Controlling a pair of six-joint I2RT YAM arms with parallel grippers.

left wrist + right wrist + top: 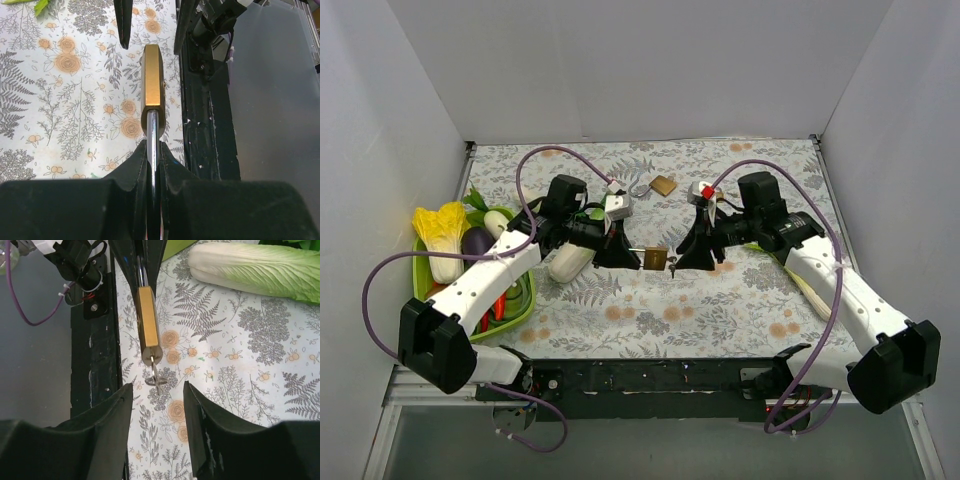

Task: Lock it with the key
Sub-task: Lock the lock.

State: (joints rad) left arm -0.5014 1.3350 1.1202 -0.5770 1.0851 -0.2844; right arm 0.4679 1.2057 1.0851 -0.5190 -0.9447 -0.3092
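A brass padlock [655, 258] hangs in the air over the flowered cloth, between the two grippers. My left gripper [623, 256] is shut on its steel shackle [152, 130], and the brass body [152, 75] points away from that wrist camera. A small silver key [158, 380] sticks out of the keyhole end of the padlock [148, 315] and faces my right gripper [158, 386]. The right gripper [692, 258] is open. Its fingertips sit on either side of the key's head, without touching it.
A second brass padlock [663, 185] lies on the cloth further back. A green basket [420, 285] of vegetables stands at the left, with a Chinese cabbage [570, 262] beside it. A long green vegetable lies under the right arm. The black front rail [650, 375] is close below the grippers.
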